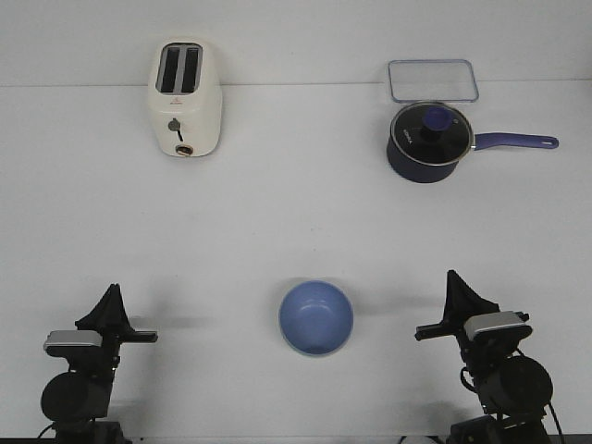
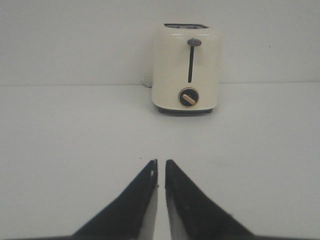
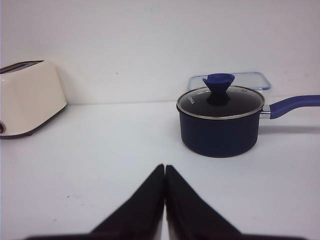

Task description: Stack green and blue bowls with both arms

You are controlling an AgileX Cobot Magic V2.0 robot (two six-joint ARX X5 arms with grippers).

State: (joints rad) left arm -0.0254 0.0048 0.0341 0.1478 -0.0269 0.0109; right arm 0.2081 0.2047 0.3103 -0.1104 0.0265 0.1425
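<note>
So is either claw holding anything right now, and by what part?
Nothing is held. Left claw and right claw are both shut on nothing; the blue bowl sits untouched between them.

Small white letters are seen on the dark blue pot (image 1: 425, 148) near the far right corner of the table (image 1: 296, 222), but they cannot be read.

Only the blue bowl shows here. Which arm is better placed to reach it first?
The right. The blue bowl sits between the left gripper and the right gripper, clearly nearer the right; both are shut and empty. I'd lean right. No green bowl is in any view.
</note>
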